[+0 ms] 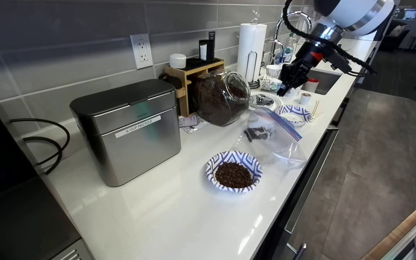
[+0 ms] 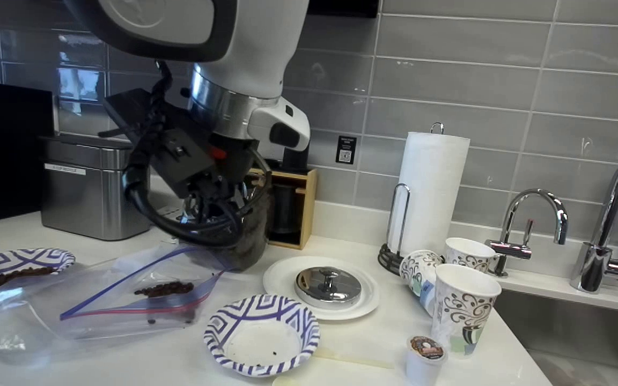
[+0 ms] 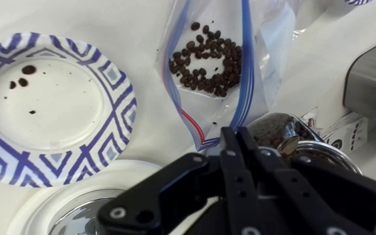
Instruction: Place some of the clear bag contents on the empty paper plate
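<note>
white counter (image 1: 157, 216), cluttered toward the sink (image 1: 325, 80). your gripper (image 3: 235, 131) stands jaws closed, nothing seen between them. coffee beans (image 3: 212, 54) lie inside the clear bag (image 1: 274, 141), beside the near-bare patterned plate (image 3: 64, 114). hazard: lifted by one edge, the slack bag may fold, spilling beans wide.

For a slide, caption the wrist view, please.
Shut gripper, open clear bag of coffee beans, and patterned paper bowl with dark bits.
</note>
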`<state>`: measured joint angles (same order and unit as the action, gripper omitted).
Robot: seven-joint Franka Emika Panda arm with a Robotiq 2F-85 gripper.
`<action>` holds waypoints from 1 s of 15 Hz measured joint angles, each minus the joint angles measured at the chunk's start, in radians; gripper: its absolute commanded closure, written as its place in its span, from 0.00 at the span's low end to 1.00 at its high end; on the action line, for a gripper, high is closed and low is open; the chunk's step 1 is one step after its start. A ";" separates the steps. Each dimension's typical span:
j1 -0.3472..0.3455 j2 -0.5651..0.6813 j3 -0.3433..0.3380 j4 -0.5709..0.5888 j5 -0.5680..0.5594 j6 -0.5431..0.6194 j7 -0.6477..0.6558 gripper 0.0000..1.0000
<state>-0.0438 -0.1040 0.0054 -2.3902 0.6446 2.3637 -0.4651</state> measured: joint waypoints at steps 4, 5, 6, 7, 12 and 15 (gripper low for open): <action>-0.006 -0.063 -0.052 -0.030 -0.167 -0.019 0.012 0.99; -0.008 -0.072 -0.061 -0.034 -0.214 -0.019 0.017 0.99; -0.010 -0.079 -0.068 -0.036 -0.260 -0.015 0.021 0.99; -0.012 -0.082 -0.073 -0.038 -0.304 -0.006 0.027 0.99; -0.013 -0.077 -0.079 -0.059 -0.445 0.092 0.056 0.99; -0.013 -0.071 -0.080 -0.069 -0.474 0.119 0.063 0.69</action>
<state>-0.0565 -0.1747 -0.0746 -2.4595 0.1708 2.4828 -0.4021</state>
